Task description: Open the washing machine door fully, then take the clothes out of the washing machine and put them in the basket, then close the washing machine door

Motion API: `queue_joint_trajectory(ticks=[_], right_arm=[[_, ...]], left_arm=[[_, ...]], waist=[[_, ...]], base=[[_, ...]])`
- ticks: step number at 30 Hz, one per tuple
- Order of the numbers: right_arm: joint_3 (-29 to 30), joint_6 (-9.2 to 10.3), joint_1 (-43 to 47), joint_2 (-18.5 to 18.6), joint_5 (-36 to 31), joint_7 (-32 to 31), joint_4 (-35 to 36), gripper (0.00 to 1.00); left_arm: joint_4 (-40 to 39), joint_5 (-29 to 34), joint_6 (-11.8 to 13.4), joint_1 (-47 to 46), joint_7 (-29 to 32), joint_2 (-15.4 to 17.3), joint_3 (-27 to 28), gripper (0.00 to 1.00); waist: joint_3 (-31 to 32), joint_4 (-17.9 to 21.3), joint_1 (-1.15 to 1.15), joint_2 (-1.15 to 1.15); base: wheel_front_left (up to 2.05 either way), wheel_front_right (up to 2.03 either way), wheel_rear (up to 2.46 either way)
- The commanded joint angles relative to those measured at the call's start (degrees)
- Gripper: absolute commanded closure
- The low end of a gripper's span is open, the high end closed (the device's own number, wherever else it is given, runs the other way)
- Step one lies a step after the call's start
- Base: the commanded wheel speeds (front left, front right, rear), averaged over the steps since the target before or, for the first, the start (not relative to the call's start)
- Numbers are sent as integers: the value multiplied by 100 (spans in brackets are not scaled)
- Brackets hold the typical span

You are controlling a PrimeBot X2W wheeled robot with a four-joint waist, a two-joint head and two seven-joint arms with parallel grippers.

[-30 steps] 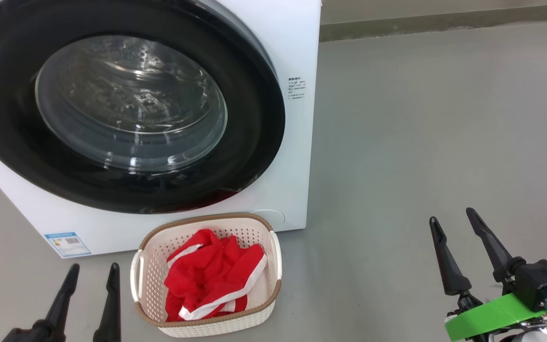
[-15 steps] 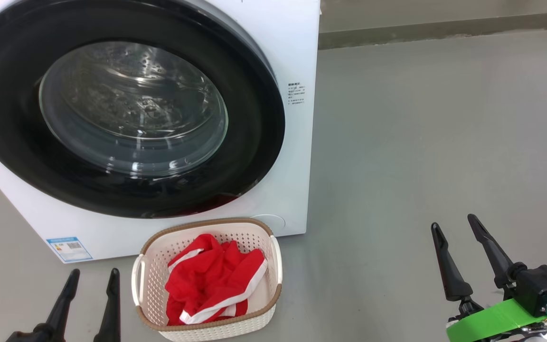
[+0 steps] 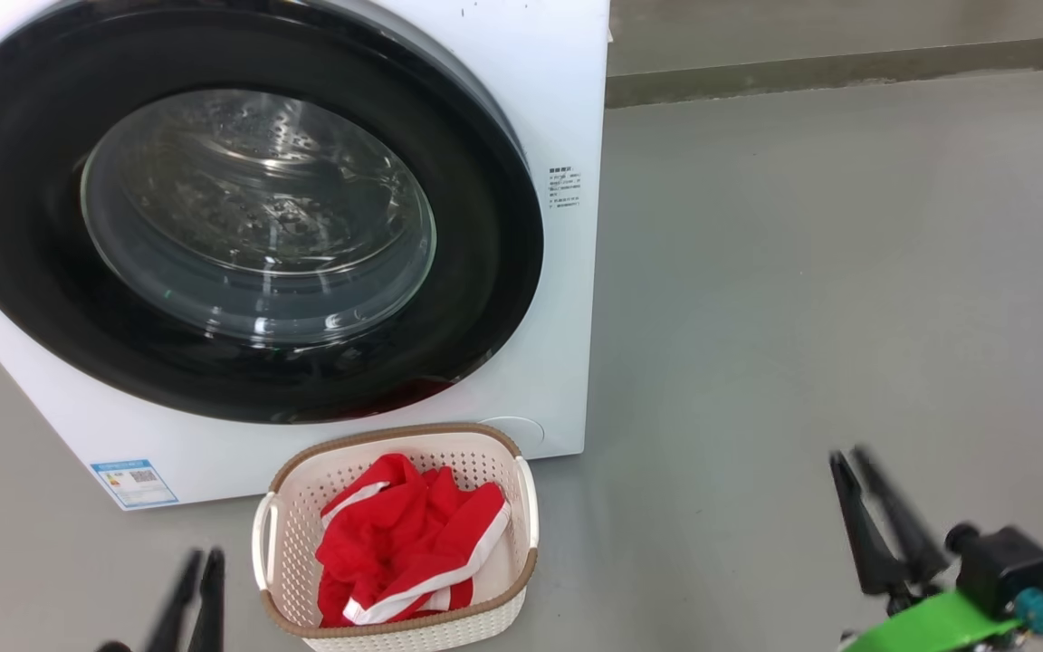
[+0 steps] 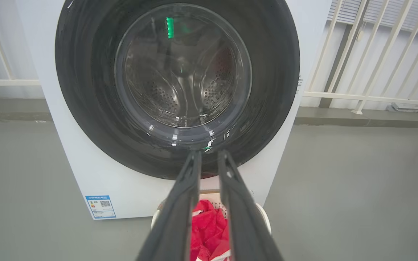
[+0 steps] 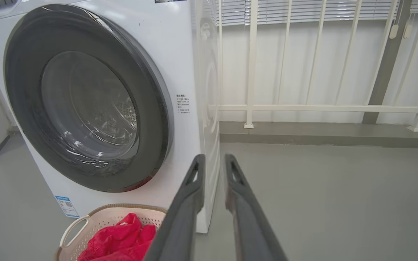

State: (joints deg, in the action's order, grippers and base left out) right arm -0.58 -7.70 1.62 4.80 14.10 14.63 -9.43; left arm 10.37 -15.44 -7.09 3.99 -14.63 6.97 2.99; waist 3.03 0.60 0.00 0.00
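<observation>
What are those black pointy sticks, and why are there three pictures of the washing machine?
The sticks are the robot's fingers. Each arm ends in a two-fingered tool: the left tool and right tool, both holding nothing. One picture comes from the robot's head, the others from cameras on each wrist. On the grey floor stands a big white boxy washing machine, its round black-rimmed glass door shut. In front sits a small cream plastic basket with red white-striped clothes inside.

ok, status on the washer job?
Empty, fingers narrowly apart: left gripper, right gripper. Washer door shut, clothes in basket. No obstruction seen.
</observation>
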Motion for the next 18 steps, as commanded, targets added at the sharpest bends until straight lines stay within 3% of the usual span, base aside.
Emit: queue_joint_trajectory(ticks=[1, 10, 18], right_arm=[[-16, -1, 53, -23, 4, -2, -84, 100], [13, 0, 102, -65, 463, -123, -232, 100], [57, 2, 37, -72, 964, -255, -253, 100]], left_arm=[[78, -3, 0, 26, 1, -51, -10, 100], [212, -448, -1, 25, 134, -139, -4, 100], [224, -939, -4, -46, 264, -157, 16, 100]], waist=[[0, 0, 0, 0], [-4, -3, 13, 0], [-39, -7, 1, 0]], base=[[0, 0, 0], [0, 0, 0], [0, 0, 0]])
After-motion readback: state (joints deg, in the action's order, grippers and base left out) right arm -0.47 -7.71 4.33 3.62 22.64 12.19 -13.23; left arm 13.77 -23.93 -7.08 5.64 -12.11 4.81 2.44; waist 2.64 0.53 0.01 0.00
